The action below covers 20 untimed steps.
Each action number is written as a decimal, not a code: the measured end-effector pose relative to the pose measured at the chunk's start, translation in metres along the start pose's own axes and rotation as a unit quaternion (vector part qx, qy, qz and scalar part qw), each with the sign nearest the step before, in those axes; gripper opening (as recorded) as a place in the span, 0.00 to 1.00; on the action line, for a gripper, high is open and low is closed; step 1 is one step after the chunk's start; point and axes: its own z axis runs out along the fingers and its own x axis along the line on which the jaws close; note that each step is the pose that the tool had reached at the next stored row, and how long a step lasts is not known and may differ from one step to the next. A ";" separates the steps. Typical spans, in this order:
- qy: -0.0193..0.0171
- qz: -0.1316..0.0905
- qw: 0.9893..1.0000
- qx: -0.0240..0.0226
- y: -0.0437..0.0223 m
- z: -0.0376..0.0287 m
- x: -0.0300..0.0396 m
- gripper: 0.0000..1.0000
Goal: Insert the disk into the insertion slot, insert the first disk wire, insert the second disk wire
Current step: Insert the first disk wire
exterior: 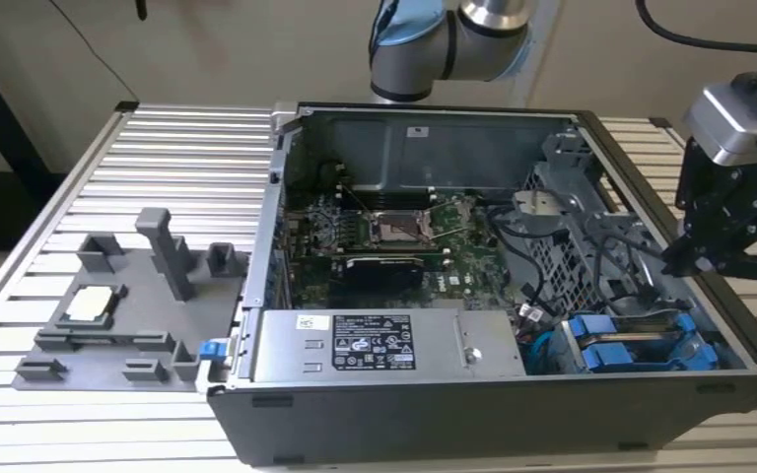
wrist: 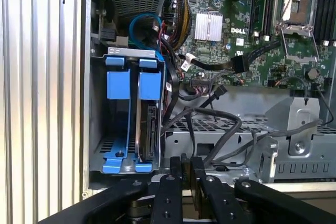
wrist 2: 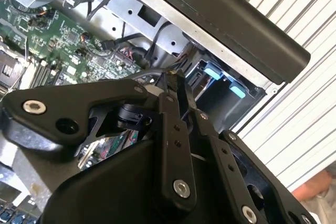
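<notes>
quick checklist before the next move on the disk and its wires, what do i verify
1. Silver disk in bright blue plastic carrier frame seated in the grey metal cage's insertion slot: ok.
2. Disk wires plugged in: cannot tell.
3. Black gripper carrying anything: cannot tell.
4. Loose black cables clear of the gripper: not ok, they drape right beside it.
5. Neighbouring blue carrier seated: ok.

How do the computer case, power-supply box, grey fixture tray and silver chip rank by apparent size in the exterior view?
1. computer case: clearly the largest.
2. grey fixture tray: larger than the power-supply box.
3. power-supply box: smaller than the tray.
4. silver chip, lying on the tray: the smallest.
</notes>
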 end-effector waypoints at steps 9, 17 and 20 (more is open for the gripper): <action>0.039 -0.001 0.999 -0.005 0.0001 0.0037 -0.0025 0.19; 0.045 -0.002 0.999 -0.006 0.0027 0.0160 -0.0032 0.19; 0.045 -0.001 0.999 -0.005 0.0049 0.0196 -0.0027 0.19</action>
